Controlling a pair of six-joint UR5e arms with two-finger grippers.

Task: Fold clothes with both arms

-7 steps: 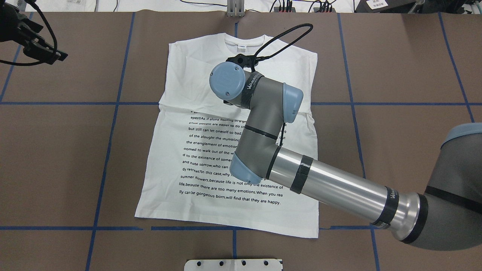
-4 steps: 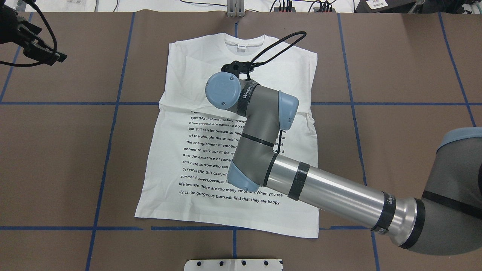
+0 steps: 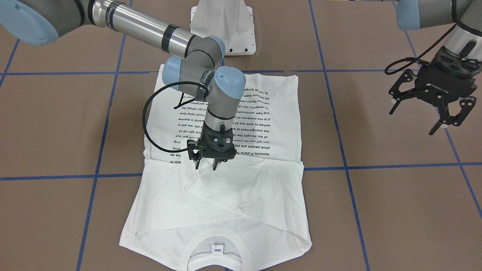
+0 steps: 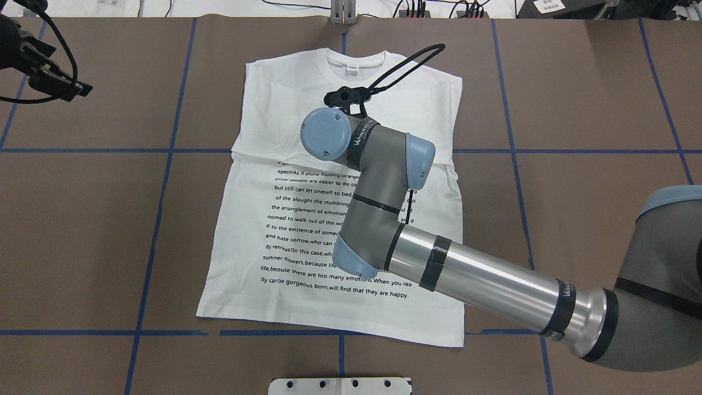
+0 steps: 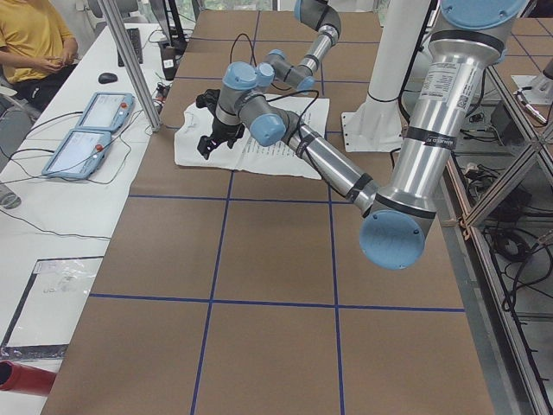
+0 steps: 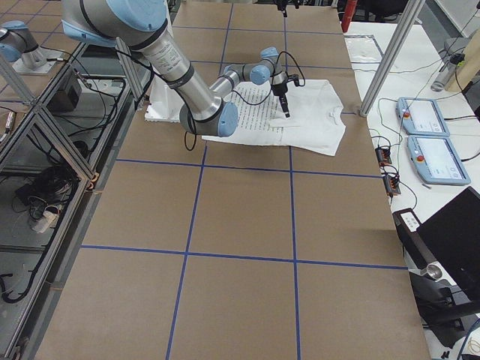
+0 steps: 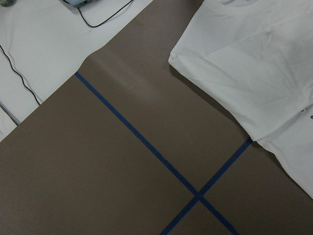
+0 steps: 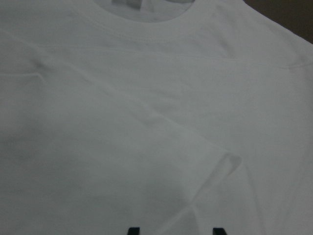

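The white T-shirt [image 3: 244,195] lies flat on the brown table, black text up, sleeves folded in over the chest, collar label [image 3: 217,248] at the far end. It also shows in the overhead view [image 4: 258,252]. My right gripper [image 3: 205,166] points down at a slant over the chest, just below the text block, a little above the cloth. Its jaws stand slightly apart and hold nothing; the right wrist view shows only cloth [image 8: 146,122] between the fingertips [image 8: 132,230]. My left gripper [image 3: 412,121] hangs open and empty off the shirt's side, above bare table [image 7: 122,186].
The white pedestal [image 3: 222,22] stands at the robot's edge of the table. Blue tape lines [image 4: 164,164] cross the brown table. A black cable loop [image 4: 408,63] arches from the right wrist. An operator [image 5: 34,43] and two tablets [image 5: 86,130] sit beyond the table's far edge.
My right wrist has shifted a little toward the robot and leftward over the shirt's chest, then held nearly still. The left gripper has drifted slightly outward. The shirt has not moved.
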